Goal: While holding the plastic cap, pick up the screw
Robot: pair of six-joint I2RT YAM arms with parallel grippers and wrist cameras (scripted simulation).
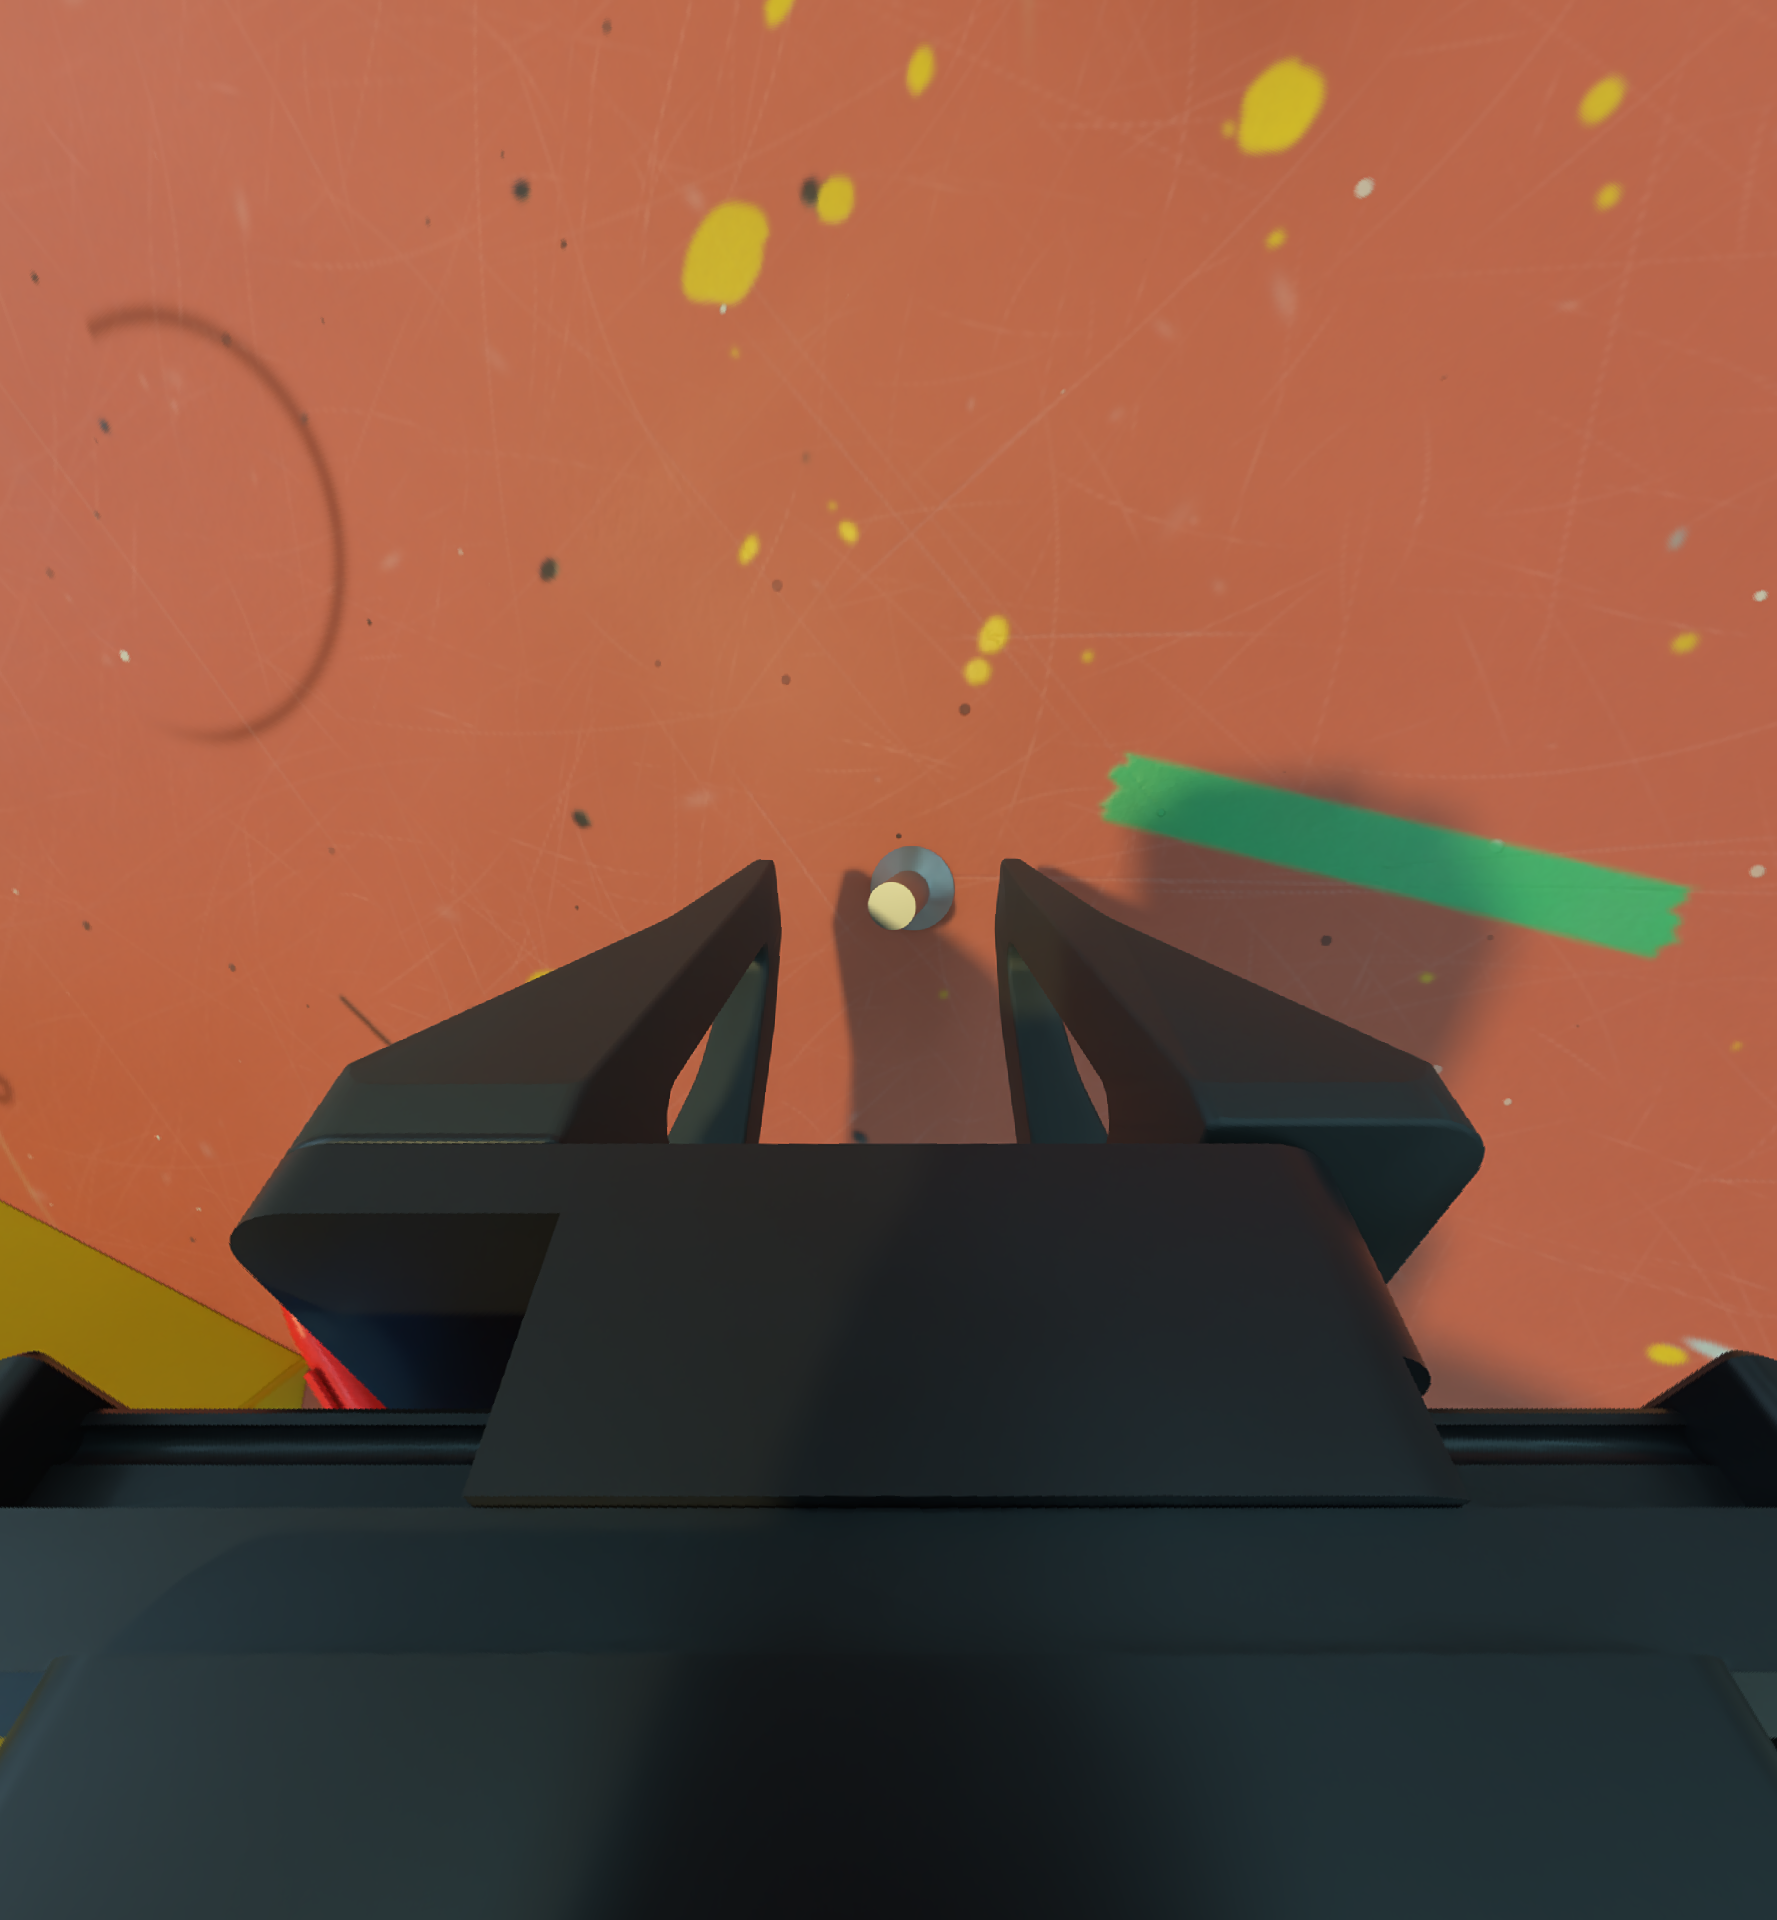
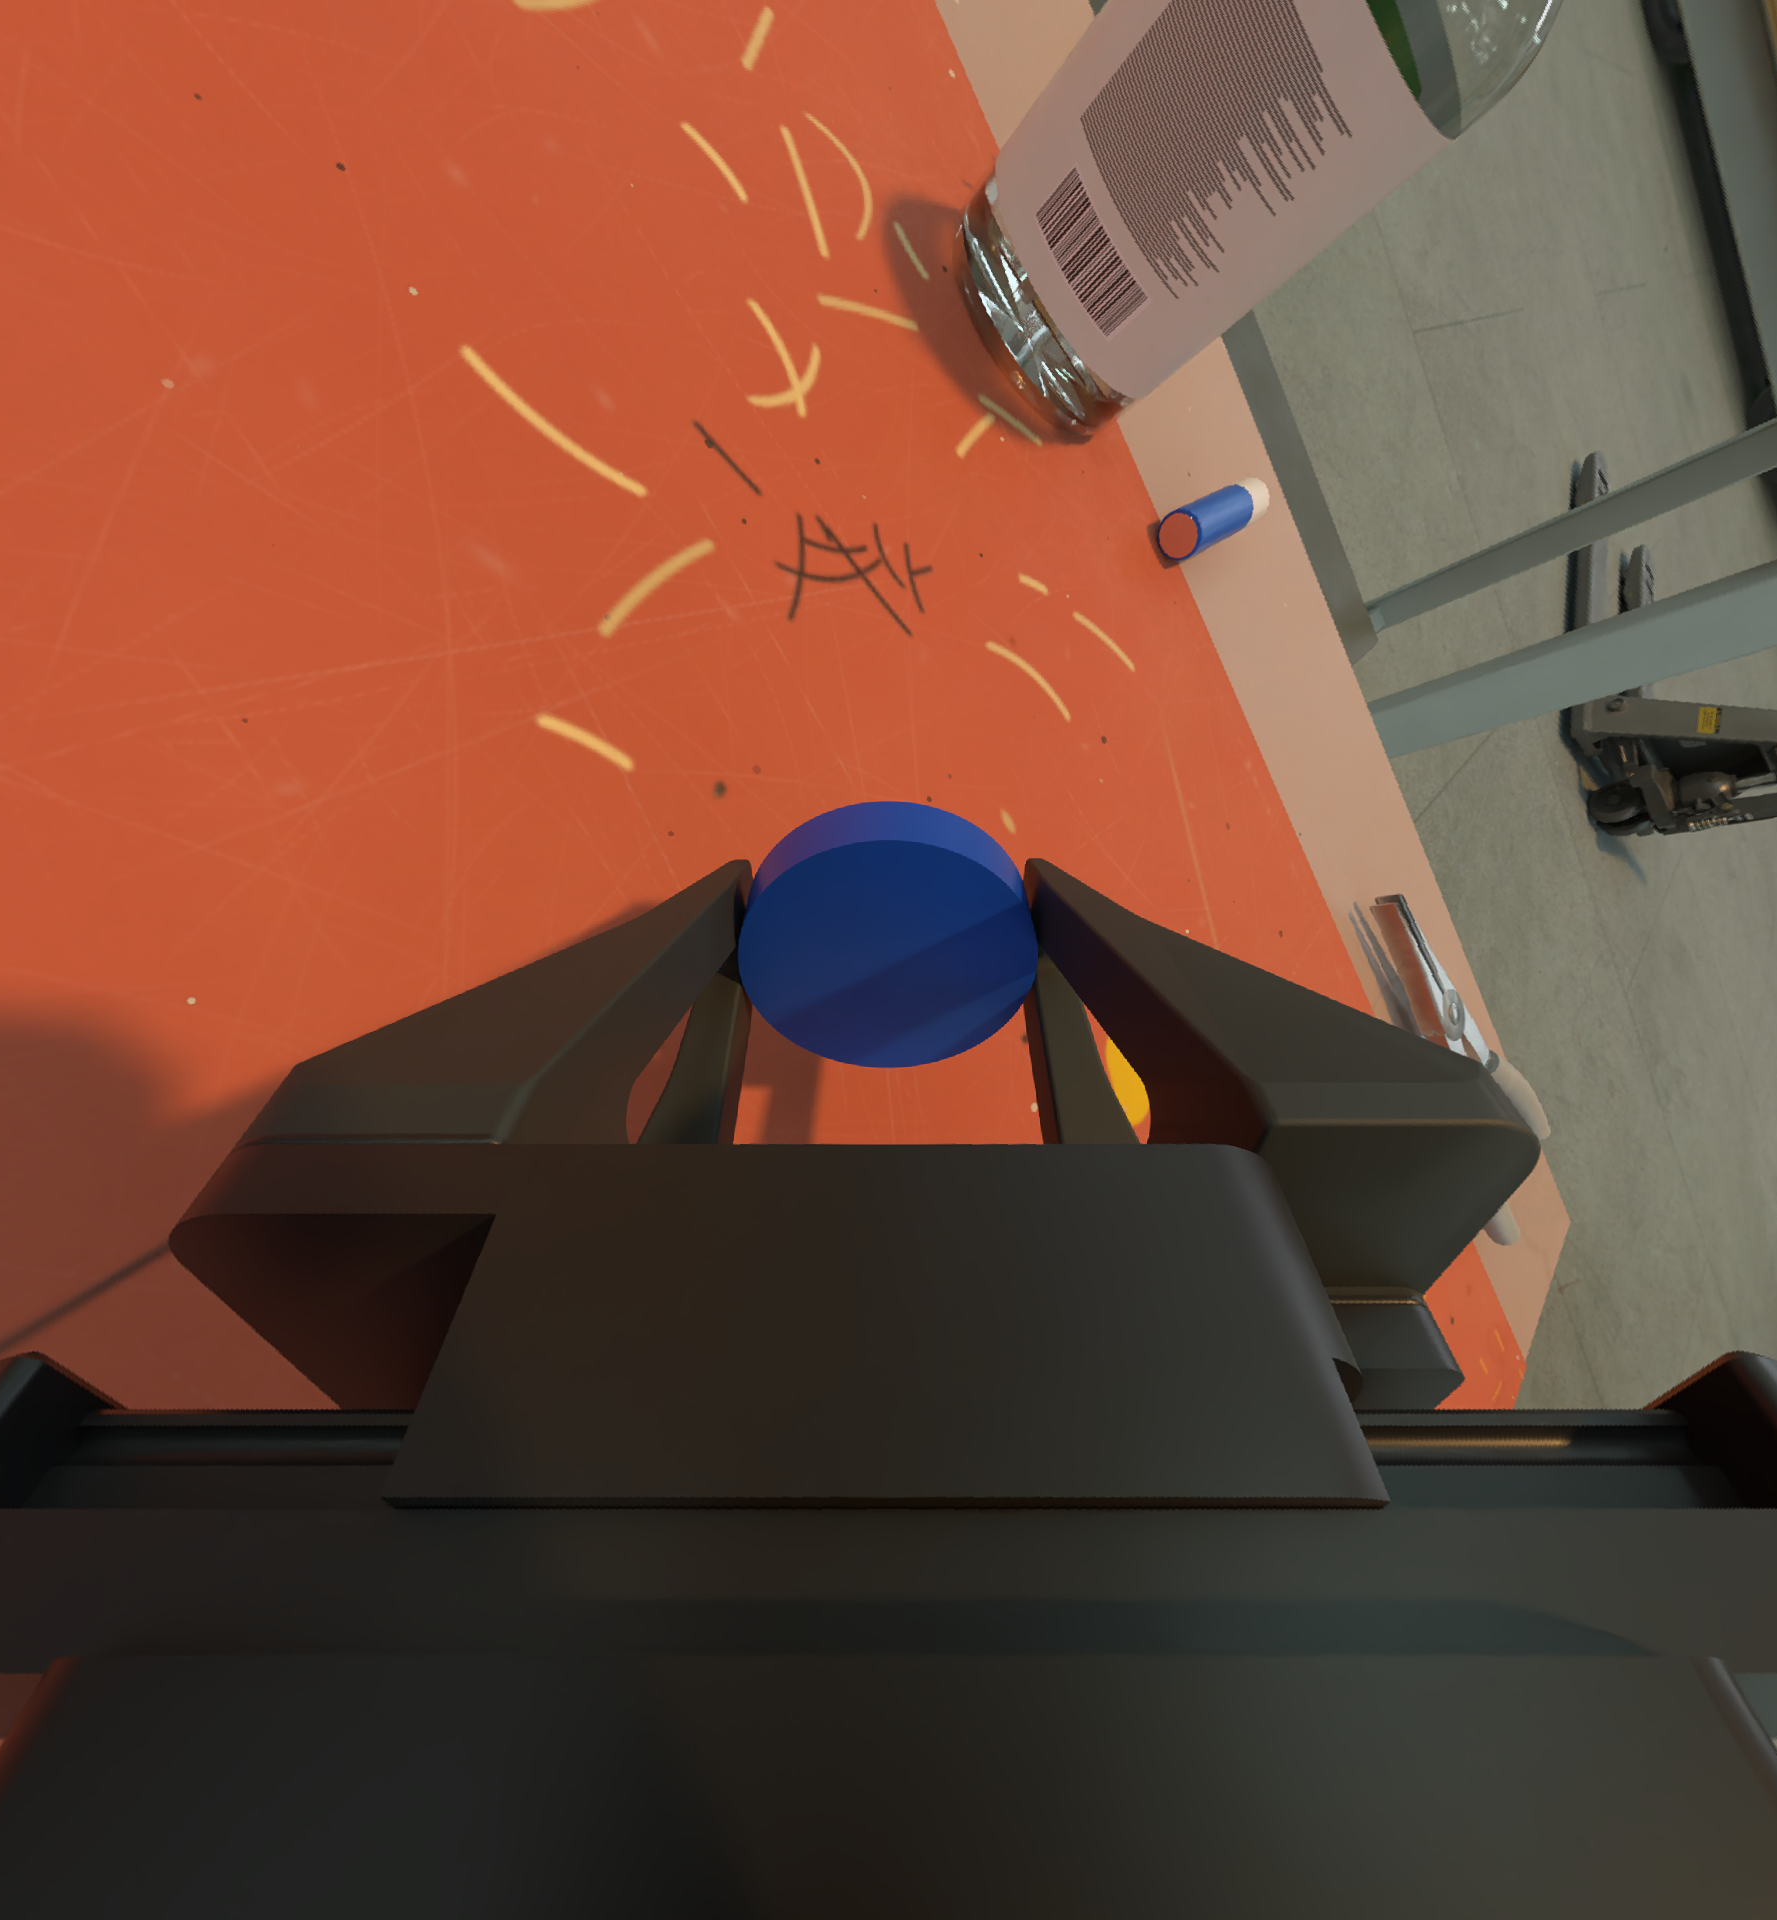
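Centring the left gripper [image 1: 888, 868] over the screw [image 1: 909, 889], which stands head-down on the tabletop [image 1: 448, 727], comes first: its jaws are open and empty. Descend straight, then close on the shank. Right gripper [image 2: 887, 868] jaws clamp the plastic cap [image 2: 886, 940].

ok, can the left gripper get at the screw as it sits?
Probably yes. The left gripper is open with the screw standing head-down between its fingertips, nothing between them. The green tape strip lies off to one side.
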